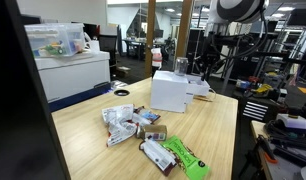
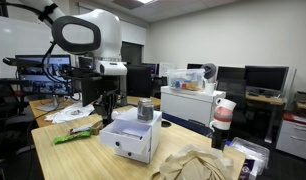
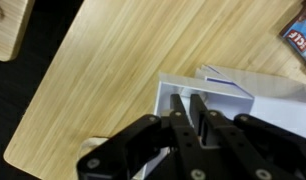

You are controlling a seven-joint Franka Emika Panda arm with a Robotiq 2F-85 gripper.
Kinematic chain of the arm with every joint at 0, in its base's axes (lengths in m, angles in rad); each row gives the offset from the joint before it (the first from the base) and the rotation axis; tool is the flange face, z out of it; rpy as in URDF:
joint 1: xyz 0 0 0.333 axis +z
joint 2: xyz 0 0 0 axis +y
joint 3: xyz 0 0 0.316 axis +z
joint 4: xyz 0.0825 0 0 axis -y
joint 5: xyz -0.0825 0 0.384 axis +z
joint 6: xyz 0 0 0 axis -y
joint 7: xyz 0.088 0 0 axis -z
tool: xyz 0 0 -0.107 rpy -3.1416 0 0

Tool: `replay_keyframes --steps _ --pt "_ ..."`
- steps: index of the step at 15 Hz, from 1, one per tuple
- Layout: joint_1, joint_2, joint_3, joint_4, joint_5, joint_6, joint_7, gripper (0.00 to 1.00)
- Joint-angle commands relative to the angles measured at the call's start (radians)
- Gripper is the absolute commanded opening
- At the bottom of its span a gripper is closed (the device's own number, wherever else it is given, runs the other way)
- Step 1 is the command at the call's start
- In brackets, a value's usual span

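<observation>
My gripper (image 3: 187, 103) hangs over the near edge of a white box with an open drawer (image 3: 255, 92) on the wooden table. Its two black fingers are close together with only a thin gap, and nothing shows between them. In both exterior views the gripper (image 1: 204, 68) (image 2: 105, 106) is just above and beside the box (image 1: 169, 92) (image 2: 131, 140). A small grey cup (image 2: 145, 109) stands on top of the box. The wrist view shows part of the drawer's inside, which looks white and has some things in it.
Snack packets (image 1: 123, 122) and a green packet (image 1: 185, 157) lie on the wooden table (image 1: 218, 125). A blue-red packet (image 3: 298, 40) lies past the box. A crumpled beige cloth (image 2: 198, 165) lies nearby. A white cabinet (image 2: 191, 102) and monitors stand beyond.
</observation>
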Motion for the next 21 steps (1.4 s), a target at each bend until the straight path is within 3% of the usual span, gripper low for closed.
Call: replay_keyframes --steps 1,6,21 --pt "-0.04 -0.086 0.013 -0.081 -0.04 -0.025 -0.016 0.0" --pt "-0.089 -0.134 0.012 -0.114 -0.076 -0.039 -0.013 0.0" --pt "-0.169 -0.066 0.003 -0.134 -0.186 0.073 0.0 0.0"
